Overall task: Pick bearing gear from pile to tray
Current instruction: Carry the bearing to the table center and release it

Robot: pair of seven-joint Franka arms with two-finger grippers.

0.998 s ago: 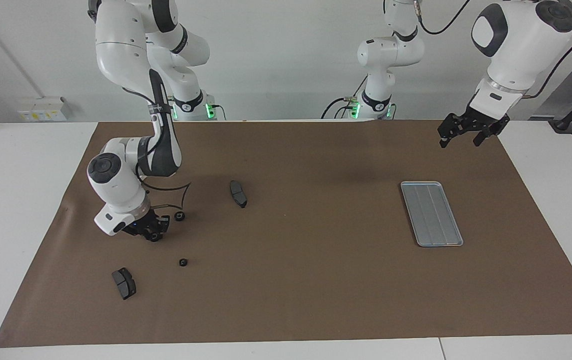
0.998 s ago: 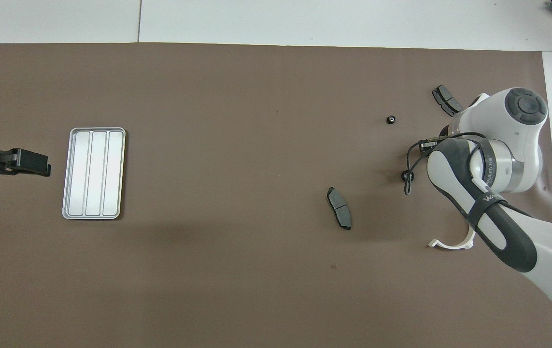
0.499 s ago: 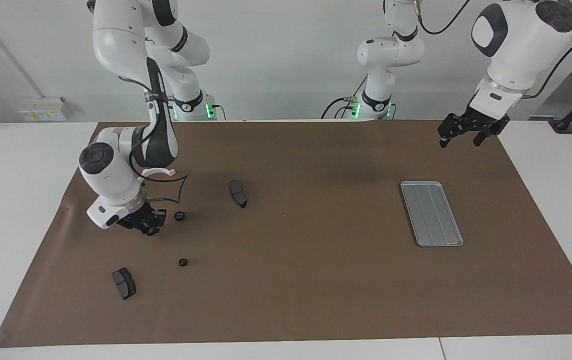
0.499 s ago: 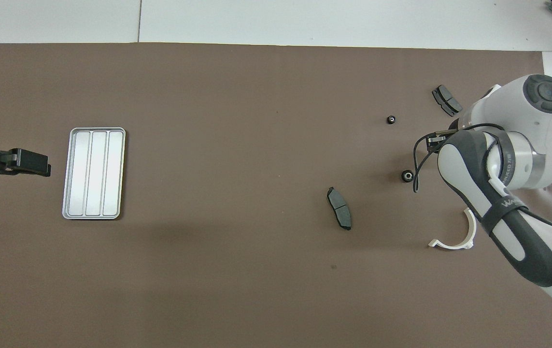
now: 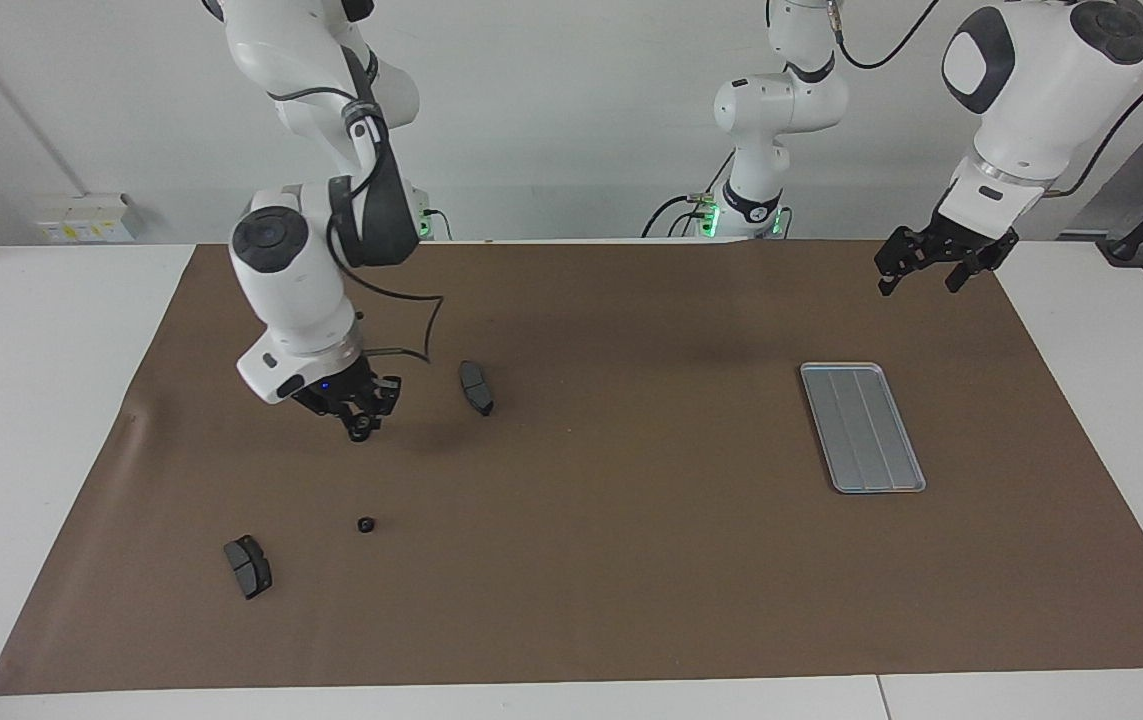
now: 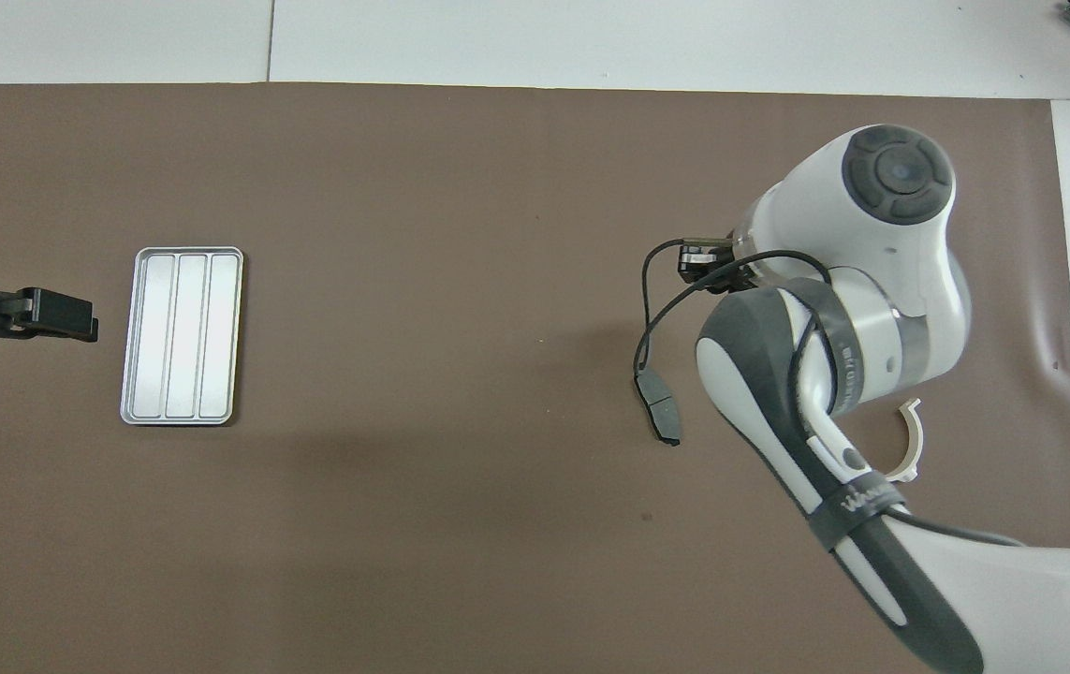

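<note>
while raised over the surface, right claw pinches a black gear | left claw spread, waiting near tray

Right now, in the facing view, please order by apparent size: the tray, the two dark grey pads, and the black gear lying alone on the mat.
1. tray, clearly largest.
2. pad nearer to the robots and farther pad: they look alike, so I do not rank them.
3. gear, smallest.
</note>
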